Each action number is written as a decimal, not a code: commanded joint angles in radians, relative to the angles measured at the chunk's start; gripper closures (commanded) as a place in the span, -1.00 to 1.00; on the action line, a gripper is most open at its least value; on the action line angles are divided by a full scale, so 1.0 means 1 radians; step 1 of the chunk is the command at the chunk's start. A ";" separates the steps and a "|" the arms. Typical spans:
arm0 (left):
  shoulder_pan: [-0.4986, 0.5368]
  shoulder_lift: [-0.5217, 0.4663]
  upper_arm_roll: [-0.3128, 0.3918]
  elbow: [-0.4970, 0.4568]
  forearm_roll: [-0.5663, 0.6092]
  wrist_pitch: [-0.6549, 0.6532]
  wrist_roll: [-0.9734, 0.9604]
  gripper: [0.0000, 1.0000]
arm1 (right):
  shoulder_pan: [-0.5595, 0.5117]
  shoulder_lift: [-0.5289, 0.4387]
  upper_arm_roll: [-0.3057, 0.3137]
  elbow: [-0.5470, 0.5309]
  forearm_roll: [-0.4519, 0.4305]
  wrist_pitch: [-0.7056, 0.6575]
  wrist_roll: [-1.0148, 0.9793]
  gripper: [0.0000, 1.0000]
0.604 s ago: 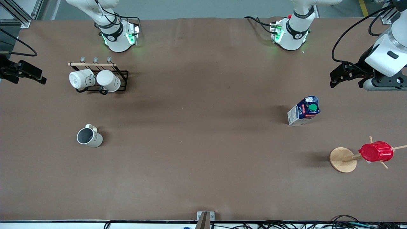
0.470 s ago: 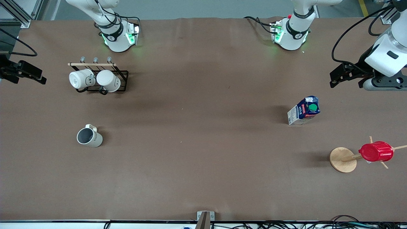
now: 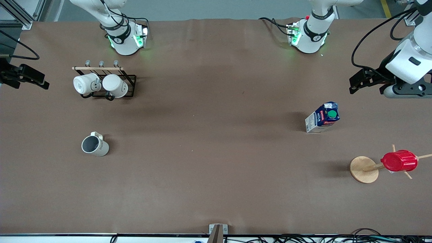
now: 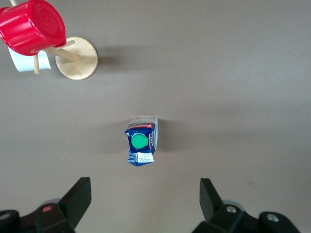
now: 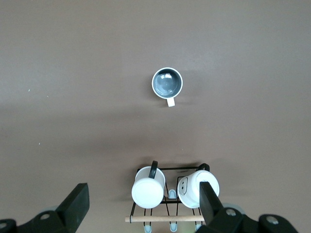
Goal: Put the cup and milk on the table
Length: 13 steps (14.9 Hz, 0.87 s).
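Observation:
The cup (image 3: 95,145), off-white with a dark grey inside, stands upright on the brown table (image 3: 209,152) toward the right arm's end; it also shows in the right wrist view (image 5: 167,82). The milk (image 3: 322,118), a blue and white carton with a green cap, stands upright toward the left arm's end and shows in the left wrist view (image 4: 141,141). My left gripper (image 3: 367,86) (image 4: 145,194) hangs open and empty high over the table beside the milk. My right gripper (image 3: 28,81) (image 5: 145,199) hangs open and empty high over the table by the mug rack.
A black wire rack (image 3: 130,81) with two white mugs (image 3: 86,84) stands farther from the camera than the cup. A red ribbed cup (image 3: 399,161) hangs on a wooden peg stand (image 3: 363,169), nearer to the camera than the milk.
My left arm has drifted slightly lower. The cup, the milk and the right arm have not moved.

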 commanded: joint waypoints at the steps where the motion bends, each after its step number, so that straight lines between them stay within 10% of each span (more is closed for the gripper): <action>1: 0.002 0.002 0.004 -0.005 -0.016 0.001 0.028 -0.96 | -0.001 0.004 -0.005 0.014 0.016 -0.034 -0.012 -1.00; 13: 0.004 0.004 0.005 -0.351 -0.001 0.346 0.031 -0.93 | -0.013 0.208 -0.025 -0.135 -0.004 0.346 -0.047 -1.00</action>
